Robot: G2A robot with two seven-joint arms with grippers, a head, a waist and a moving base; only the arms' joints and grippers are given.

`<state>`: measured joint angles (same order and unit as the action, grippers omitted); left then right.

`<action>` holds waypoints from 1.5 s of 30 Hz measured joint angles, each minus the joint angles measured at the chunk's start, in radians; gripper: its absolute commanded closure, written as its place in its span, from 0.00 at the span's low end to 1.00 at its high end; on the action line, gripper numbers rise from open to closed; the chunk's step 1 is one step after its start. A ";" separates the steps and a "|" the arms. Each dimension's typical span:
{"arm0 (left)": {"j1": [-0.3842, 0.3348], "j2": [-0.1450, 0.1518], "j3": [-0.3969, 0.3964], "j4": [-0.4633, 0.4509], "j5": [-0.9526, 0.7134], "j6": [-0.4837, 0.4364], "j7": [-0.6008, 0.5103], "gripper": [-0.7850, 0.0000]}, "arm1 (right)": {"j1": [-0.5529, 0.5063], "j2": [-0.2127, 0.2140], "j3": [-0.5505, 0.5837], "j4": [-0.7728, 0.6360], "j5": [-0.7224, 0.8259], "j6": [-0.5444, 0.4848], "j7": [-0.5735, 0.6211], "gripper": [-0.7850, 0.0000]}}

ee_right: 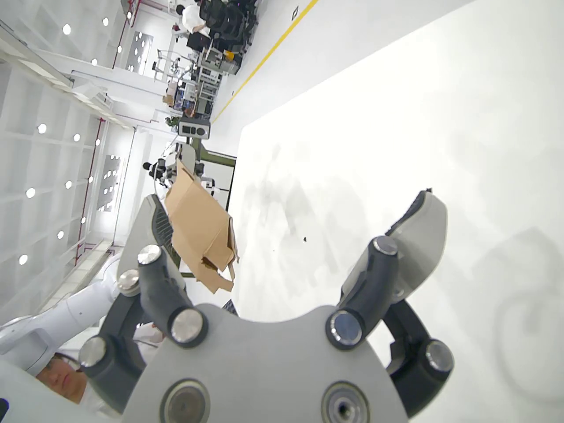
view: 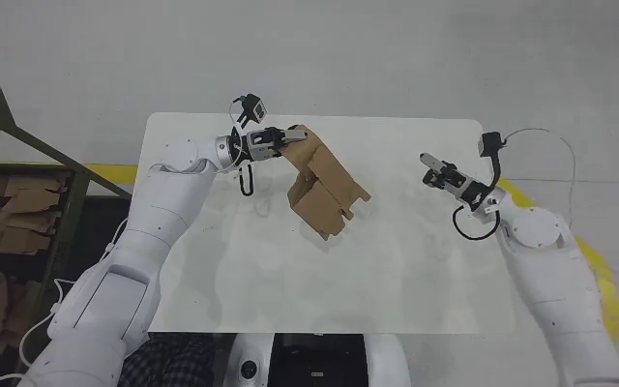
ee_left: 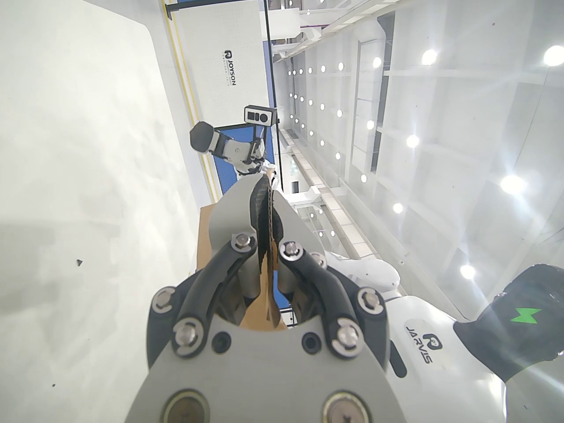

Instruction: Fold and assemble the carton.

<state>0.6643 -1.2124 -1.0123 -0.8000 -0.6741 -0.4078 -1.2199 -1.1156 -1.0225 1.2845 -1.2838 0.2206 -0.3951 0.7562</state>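
A brown cardboard carton (view: pixel 324 189), partly unfolded with loose flaps, is held tilted in the air above the white table (view: pixel 242 281) a little left of centre. My left gripper (view: pixel 288 141) is shut on the carton's upper far flap; in the left wrist view the cardboard edge (ee_left: pixel 264 275) runs between the closed fingers (ee_left: pixel 240 217). My right gripper (view: pixel 427 161) hangs open over the right part of the table, well apart from the carton, with nothing between its fingers (ee_right: pixel 423 222). The carton (ee_right: pixel 198 231) shows in the right wrist view farther off, beyond that gripper.
A dark shelf (view: pixel 39 208) with stacked flat cardboard stands off the table's left edge. A yellow floor line (view: pixel 522 198) runs beside the table's right side. Bare table surface lies in front of the carton and between the two grippers.
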 measured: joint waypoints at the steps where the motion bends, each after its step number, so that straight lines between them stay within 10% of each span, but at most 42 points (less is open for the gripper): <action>1: 0.000 0.000 0.000 0.000 0.000 0.000 0.000 1.00 | -0.001 -0.002 -0.006 0.001 0.024 0.001 0.020 0.00; 33: 0.000 0.000 0.000 0.000 0.000 0.000 0.000 1.00 | 0.005 -0.060 -0.198 0.004 0.164 -0.052 0.079 0.00; 37: 0.000 0.000 0.000 0.000 0.000 0.000 0.000 1.00 | 0.039 -0.079 -0.248 0.050 0.187 -0.070 0.082 0.44; 45: 0.000 0.000 0.000 0.000 0.000 0.000 0.000 1.00 | 0.091 -0.112 -0.308 0.151 0.240 -0.114 0.099 0.54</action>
<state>0.6643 -1.2124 -1.0123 -0.8000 -0.6741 -0.4078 -1.2199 -1.0246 -1.1344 0.9769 -1.1331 0.4608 -0.5086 0.8553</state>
